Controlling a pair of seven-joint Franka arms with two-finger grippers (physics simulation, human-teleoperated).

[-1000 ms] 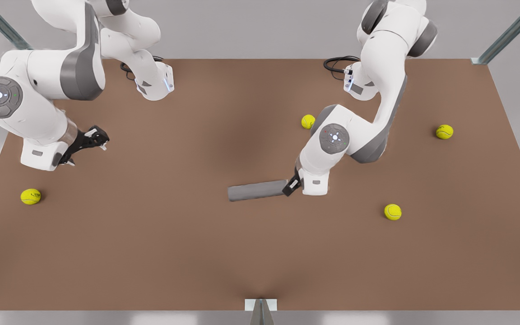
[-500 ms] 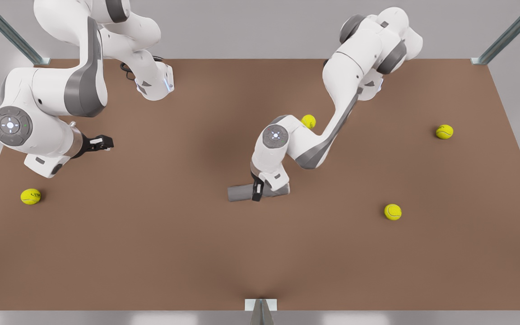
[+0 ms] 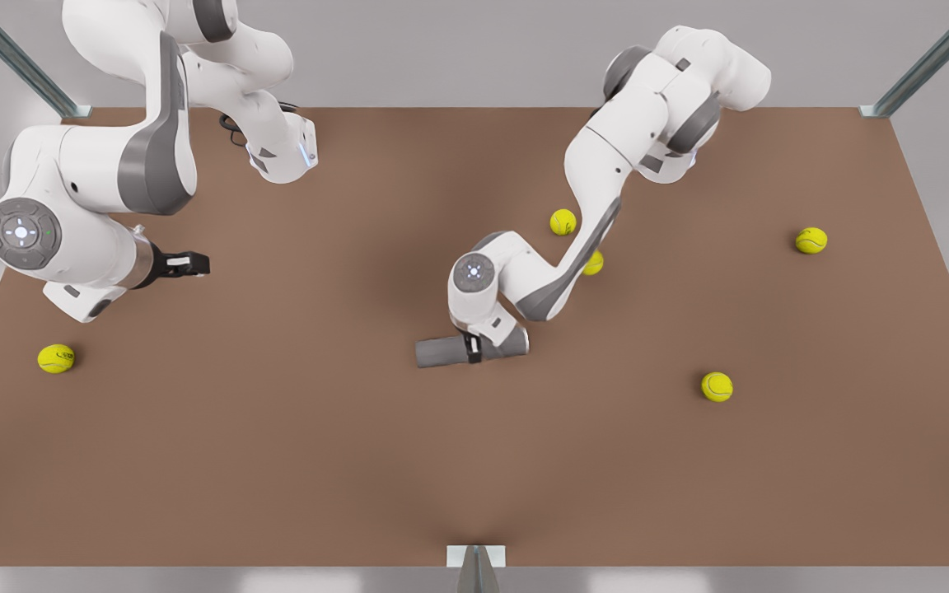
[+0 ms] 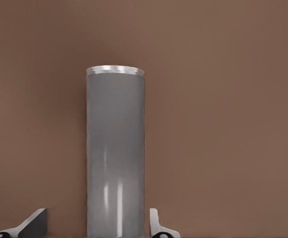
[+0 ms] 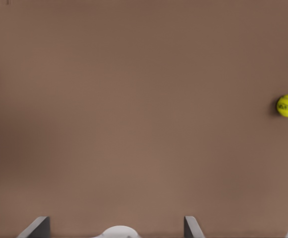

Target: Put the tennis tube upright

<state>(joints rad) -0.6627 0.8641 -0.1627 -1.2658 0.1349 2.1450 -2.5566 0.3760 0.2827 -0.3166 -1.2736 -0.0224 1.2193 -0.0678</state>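
Left tool [image 3: 472, 349] straddles the lying tennis tube [image 3: 446, 352] mid-length, fingers open, not yet gripping; likely light, rigid, slick; right tool [image 3: 186, 263] waits open

Tube [image 3: 444, 352]: plain dark-grey cylinder with silvery rim [image 4: 115, 70], lying flat on its side on the tabletop [image 3: 277, 445] near the middle, long axis running across the front view.

Grey tube, yellow-green balls, brown table.
The glossy dark-grey cylindrical tennis tube [image 4: 115, 158] bore a silvery rim; small fuzzy yellow-green tennis balls [image 3: 717, 387] lay on the plain brown tabletop [image 3: 277, 461]; the glossy arms [image 3: 606, 165] were white with grey panels.
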